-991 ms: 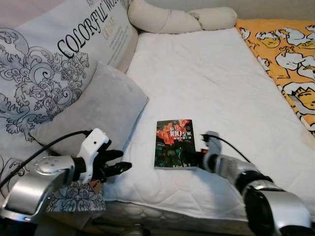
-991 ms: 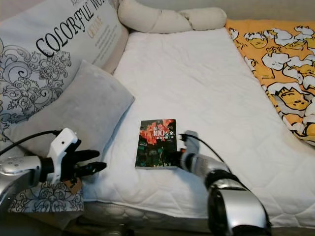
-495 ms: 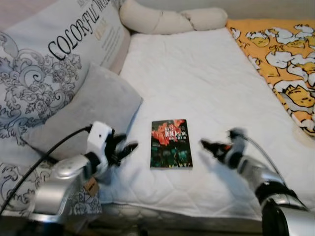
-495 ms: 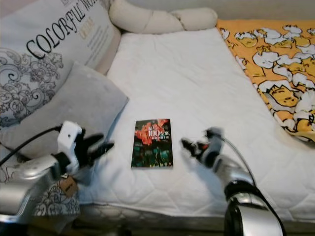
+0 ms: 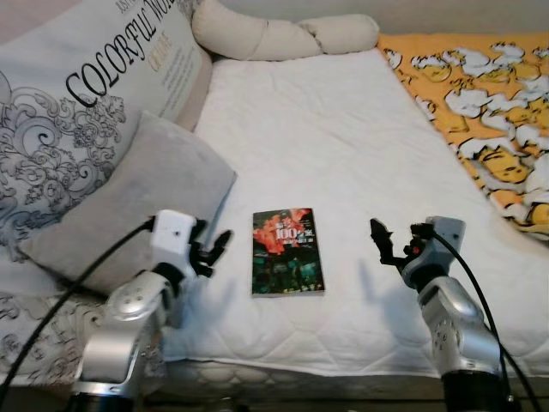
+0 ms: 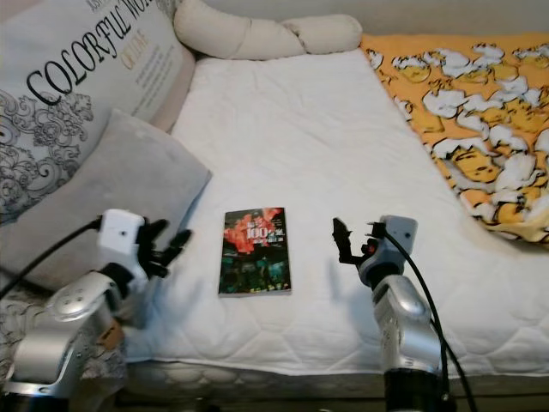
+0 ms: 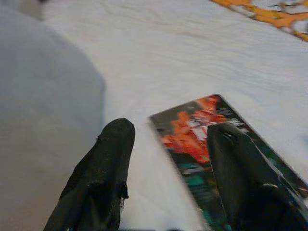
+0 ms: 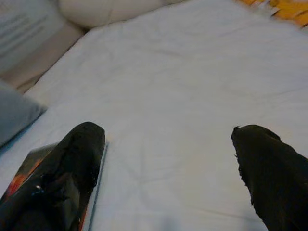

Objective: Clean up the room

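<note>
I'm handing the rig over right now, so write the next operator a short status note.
Left hand: open, empty, hovering beside the book's left edge, near the grey pillow.
Right hand: open, empty, raised to the right of the book, apart from it.
Book: flat on the white mattress, near its front edge.
Done: book set down and released.
Left: finish drawing the hands back from the book.

Right hand (image 8: 168, 159) fingers spread wide, white mattress (image 8: 183, 86), book (image 8: 29, 175) corner
</note>
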Motion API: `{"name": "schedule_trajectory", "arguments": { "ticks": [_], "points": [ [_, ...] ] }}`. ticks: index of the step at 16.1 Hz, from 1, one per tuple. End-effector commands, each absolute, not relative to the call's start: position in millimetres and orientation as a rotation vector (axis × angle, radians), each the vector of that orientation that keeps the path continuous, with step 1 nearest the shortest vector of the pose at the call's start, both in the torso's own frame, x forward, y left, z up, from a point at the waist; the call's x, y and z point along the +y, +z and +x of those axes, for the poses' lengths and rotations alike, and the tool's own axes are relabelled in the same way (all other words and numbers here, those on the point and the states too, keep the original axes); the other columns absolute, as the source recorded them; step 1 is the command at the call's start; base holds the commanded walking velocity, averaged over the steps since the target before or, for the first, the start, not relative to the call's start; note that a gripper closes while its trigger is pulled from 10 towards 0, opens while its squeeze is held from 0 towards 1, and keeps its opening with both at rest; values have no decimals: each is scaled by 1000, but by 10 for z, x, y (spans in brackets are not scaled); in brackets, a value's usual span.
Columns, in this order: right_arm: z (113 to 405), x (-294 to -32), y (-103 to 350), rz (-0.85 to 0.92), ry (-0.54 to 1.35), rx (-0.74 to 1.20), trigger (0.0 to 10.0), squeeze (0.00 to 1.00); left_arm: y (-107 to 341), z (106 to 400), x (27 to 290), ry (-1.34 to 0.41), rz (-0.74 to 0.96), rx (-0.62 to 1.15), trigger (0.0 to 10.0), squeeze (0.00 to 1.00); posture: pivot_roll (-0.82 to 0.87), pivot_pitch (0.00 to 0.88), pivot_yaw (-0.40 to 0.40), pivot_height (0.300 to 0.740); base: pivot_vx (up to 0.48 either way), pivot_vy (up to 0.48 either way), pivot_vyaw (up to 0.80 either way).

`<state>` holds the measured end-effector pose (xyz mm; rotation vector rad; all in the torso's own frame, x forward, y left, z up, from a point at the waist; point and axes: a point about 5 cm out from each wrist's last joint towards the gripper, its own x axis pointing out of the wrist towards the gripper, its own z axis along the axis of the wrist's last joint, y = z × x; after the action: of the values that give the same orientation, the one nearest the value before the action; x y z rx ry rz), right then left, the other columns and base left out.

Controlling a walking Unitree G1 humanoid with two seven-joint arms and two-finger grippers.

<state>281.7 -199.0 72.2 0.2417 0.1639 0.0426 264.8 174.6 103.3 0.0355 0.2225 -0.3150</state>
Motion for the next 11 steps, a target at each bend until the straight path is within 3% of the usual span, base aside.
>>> {"name": "schedule_trajectory", "arguments": {
  "ticks": [1,4,11],
  "points": [
    [2768,-1980,769,243,-2,134,10000,1000,1046,2656,1884,-233,58,225,10000,0,-20,0,47,740,0,-345,0],
    [2712,-1875,833,238,-38,123,10000,1000,1113,2679,2033,-133,78,207,10000,0,5,0,43,740,0,-347,0],
    [2607,-1800,760,221,-35,176,10000,1000,1151,2638,2082,-108,99,209,10000,0,39,0,24,740,0,-346,0]
  ]
}}
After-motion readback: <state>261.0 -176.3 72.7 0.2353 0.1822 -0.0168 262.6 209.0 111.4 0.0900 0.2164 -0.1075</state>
